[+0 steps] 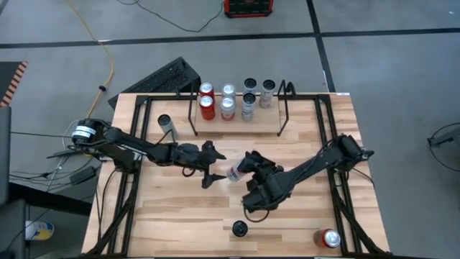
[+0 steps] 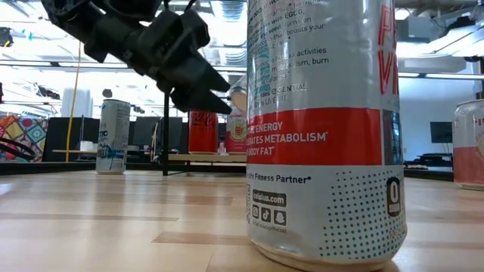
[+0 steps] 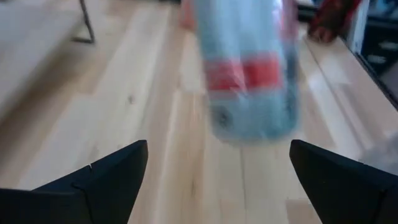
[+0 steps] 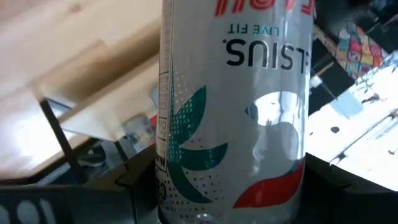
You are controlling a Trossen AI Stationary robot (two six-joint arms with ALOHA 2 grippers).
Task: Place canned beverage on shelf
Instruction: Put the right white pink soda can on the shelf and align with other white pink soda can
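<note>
Here, at mid-bench, the left tool (image 1: 213,168) gapes empty just beside the can (image 1: 235,173), which the right tool (image 1: 244,167) clasps. The left should take the can from the right before it travels upright to the shelf (image 1: 237,131) along the far edge.

Bare wood lies open across the table (image 1: 180,208) in front of the two grippers. The shelf (image 1: 237,129) at the far edge is crowded: red cans (image 1: 207,101) and silver cans (image 1: 248,101) fill its middle, leaving gaps beside each looped end bracket. A lone can (image 1: 166,124) stands left of the shelf, a dark-topped can (image 1: 239,229) and a red can (image 1: 328,238) near the front edge.
</note>
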